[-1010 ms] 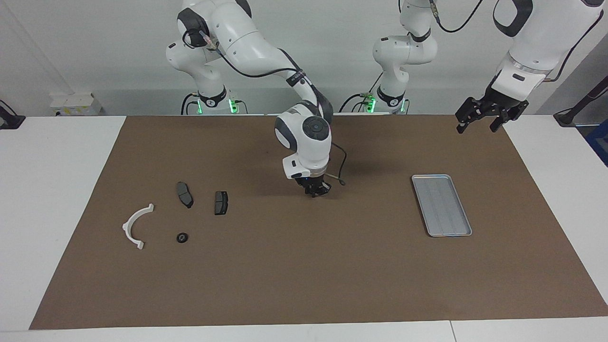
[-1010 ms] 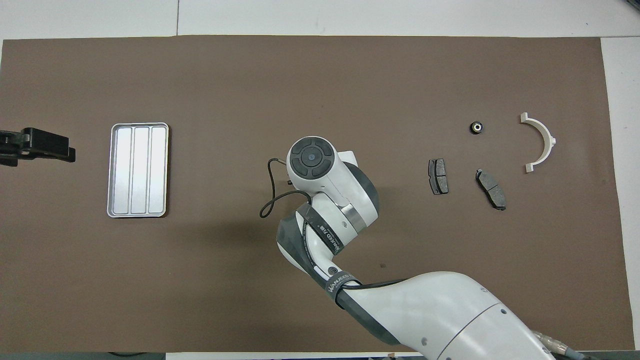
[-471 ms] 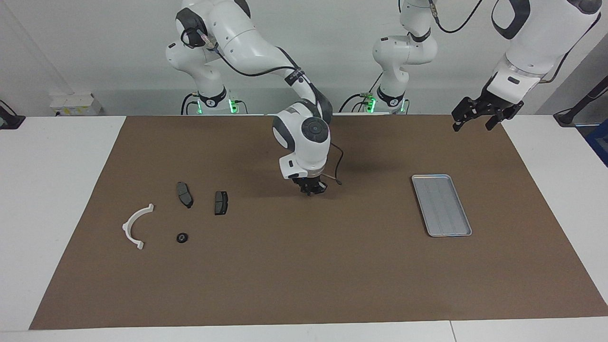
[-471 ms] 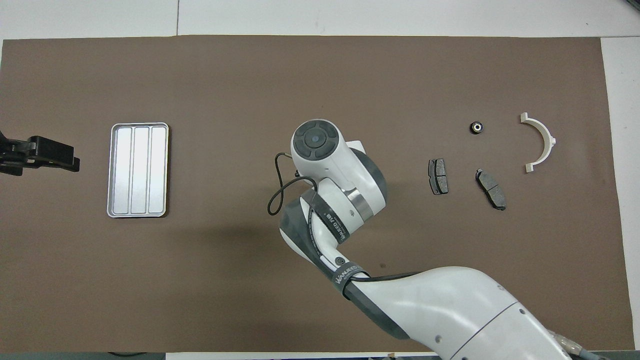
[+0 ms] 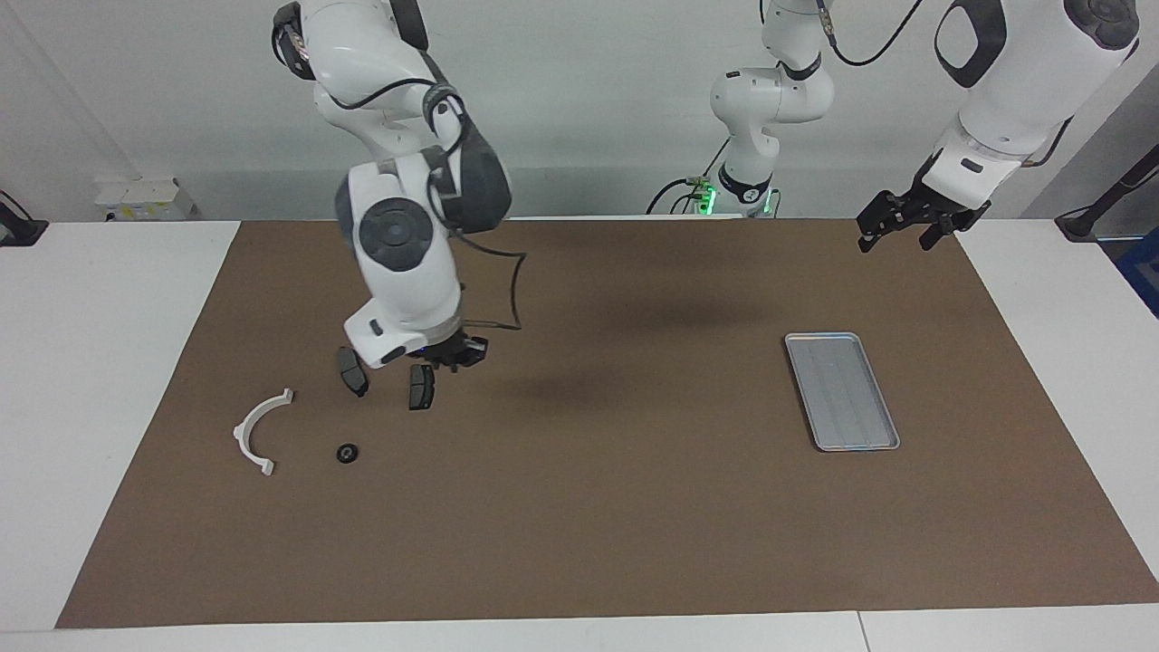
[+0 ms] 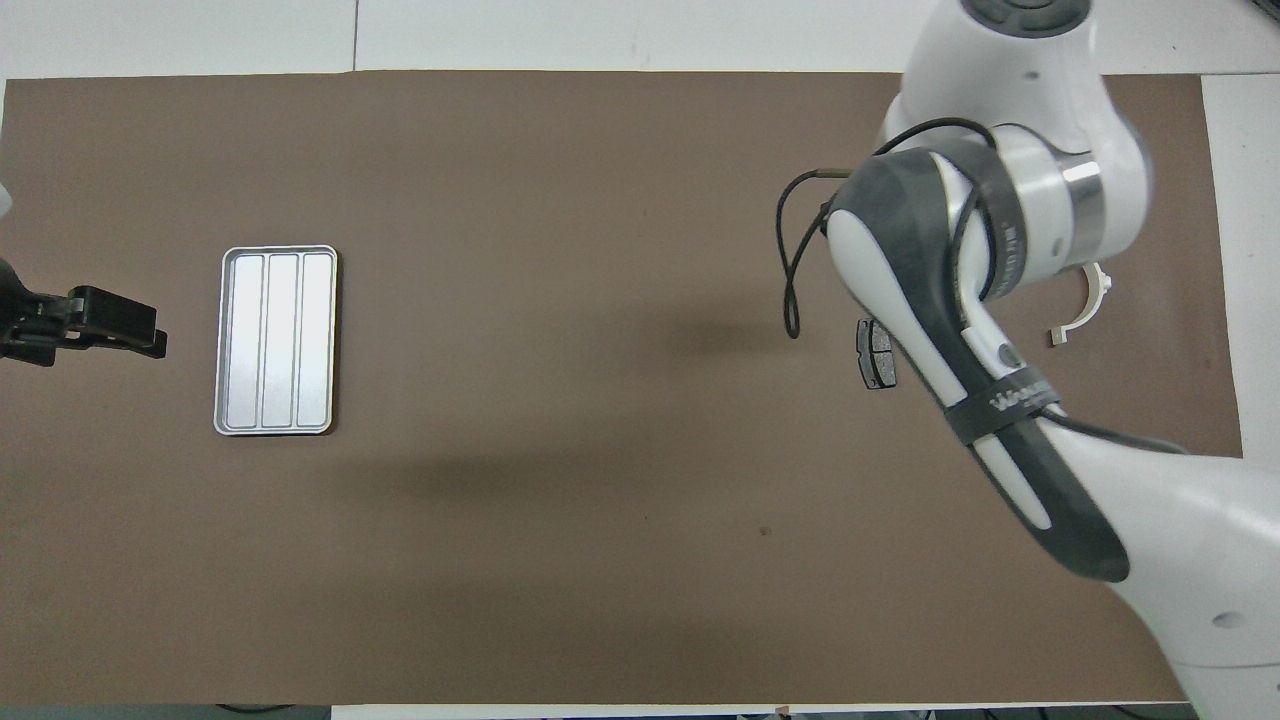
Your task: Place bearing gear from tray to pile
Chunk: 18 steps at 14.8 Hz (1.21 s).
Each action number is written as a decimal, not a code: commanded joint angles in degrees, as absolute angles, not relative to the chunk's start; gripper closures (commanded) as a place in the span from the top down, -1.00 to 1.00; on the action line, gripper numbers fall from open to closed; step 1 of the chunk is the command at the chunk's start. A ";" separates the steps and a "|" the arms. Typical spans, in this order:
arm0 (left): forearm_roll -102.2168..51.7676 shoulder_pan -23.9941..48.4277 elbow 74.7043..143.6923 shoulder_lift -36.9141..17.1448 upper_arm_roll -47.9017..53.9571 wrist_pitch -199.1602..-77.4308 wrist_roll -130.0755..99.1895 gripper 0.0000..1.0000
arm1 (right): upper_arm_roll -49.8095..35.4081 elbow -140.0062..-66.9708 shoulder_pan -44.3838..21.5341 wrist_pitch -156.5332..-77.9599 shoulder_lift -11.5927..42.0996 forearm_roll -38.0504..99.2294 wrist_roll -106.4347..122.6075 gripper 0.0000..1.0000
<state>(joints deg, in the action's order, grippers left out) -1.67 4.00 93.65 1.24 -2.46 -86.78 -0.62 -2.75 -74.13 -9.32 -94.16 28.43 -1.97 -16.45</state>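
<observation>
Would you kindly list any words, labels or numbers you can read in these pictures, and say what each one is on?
Two texts: white lettering on each of two black straps around the right arm, overhead view; too blurred to read.
Nothing is printed on the tray or the brown mat.

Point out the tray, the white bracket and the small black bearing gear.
tray (image 5: 842,391): facing view, middle of its ridged floor.
white bracket (image 5: 254,428): facing view, middle of the curved band.
bearing gear (image 5: 348,453): facing view, its round top.

Brown mat covering white table
</observation>
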 commanded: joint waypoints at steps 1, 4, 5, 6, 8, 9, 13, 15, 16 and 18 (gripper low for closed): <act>-0.97 4.13 95.89 3.43 -2.72 -85.87 0.44 1.00 | -3.60 -82.67 -3.71 -105.07 27.78 -2.90 -4.42 -1.00; -0.97 4.04 96.59 3.87 -2.72 -86.04 0.53 1.00 | -3.60 -86.30 -2.20 -111.95 29.35 -2.90 -3.52 -1.00; -0.97 4.04 96.59 3.87 -2.72 -86.31 0.53 1.00 | -3.60 -86.66 -1.85 -114.41 30.92 -2.90 -3.52 -1.00; -0.97 4.04 96.68 3.87 -2.72 -86.31 0.61 1.00 | -3.60 -86.75 -1.50 -116.61 32.16 -2.90 -3.52 -1.00; -0.97 4.04 96.68 3.87 -2.72 -86.13 0.53 1.00 | -3.60 -86.84 -1.76 -119.96 34.36 -2.90 -3.78 -1.00; -0.97 4.04 96.68 3.87 -2.72 -86.22 0.53 1.00 | -3.52 -86.84 -1.76 -121.10 34.97 -2.90 -3.69 -1.00; -0.97 4.48 96.33 3.87 -2.81 -86.57 -0.09 1.00 | -3.52 -87.19 -2.02 -124.28 36.56 -3.16 -3.87 -1.00; -0.97 4.40 96.33 3.87 -2.81 -86.57 -0.09 1.00 | -3.52 -87.19 -2.11 -124.19 36.48 -3.08 -4.22 -1.00; -0.97 4.39 96.33 3.87 -2.81 -86.57 -0.09 1.00 | -3.52 -87.19 -2.20 -124.19 36.47 -3.08 -4.31 -1.00; -0.97 4.48 96.33 3.87 -2.81 -86.57 -0.09 1.00 | -3.52 -87.19 -2.29 -124.10 36.47 -3.08 -5.36 0.98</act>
